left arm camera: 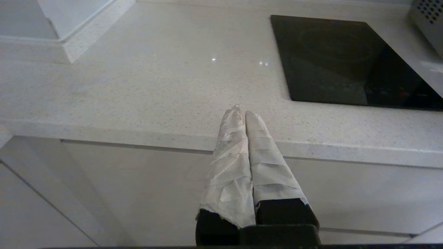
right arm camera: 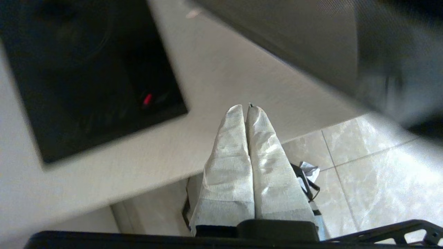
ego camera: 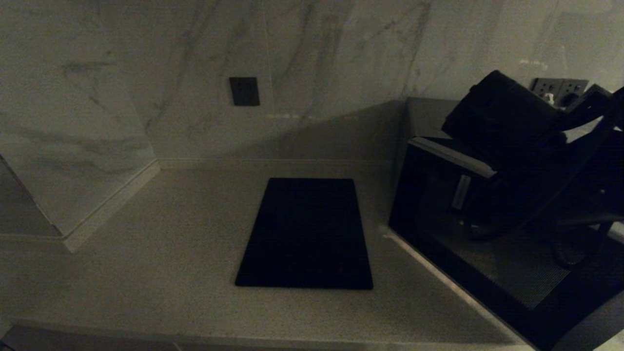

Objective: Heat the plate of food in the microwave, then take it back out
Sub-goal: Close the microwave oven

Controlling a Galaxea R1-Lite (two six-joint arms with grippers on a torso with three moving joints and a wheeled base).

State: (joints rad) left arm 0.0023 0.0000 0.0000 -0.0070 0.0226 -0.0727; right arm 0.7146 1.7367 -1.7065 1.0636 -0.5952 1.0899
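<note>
- The right gripper (right arm camera: 246, 108) has its taped fingers pressed together on nothing, over the counter edge just beside the microwave (ego camera: 487, 253), probably to push its door.
- The plate of food shows nowhere.
- The left gripper (left arm camera: 242, 112), likewise closed and empty, idles at the counter's front, the black cooktop slab (left arm camera: 346, 62) ahead.

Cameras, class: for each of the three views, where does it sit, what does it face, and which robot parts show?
Head view: high, looking down at the worktop, black slab and microwave; right arm shows.
Left wrist view: above the worktop's edge, facing the slab; shut left pincer shows.
Right wrist view: above the worktop's edge, facing down; shut right pincer shows.
All share the slab.
</note>
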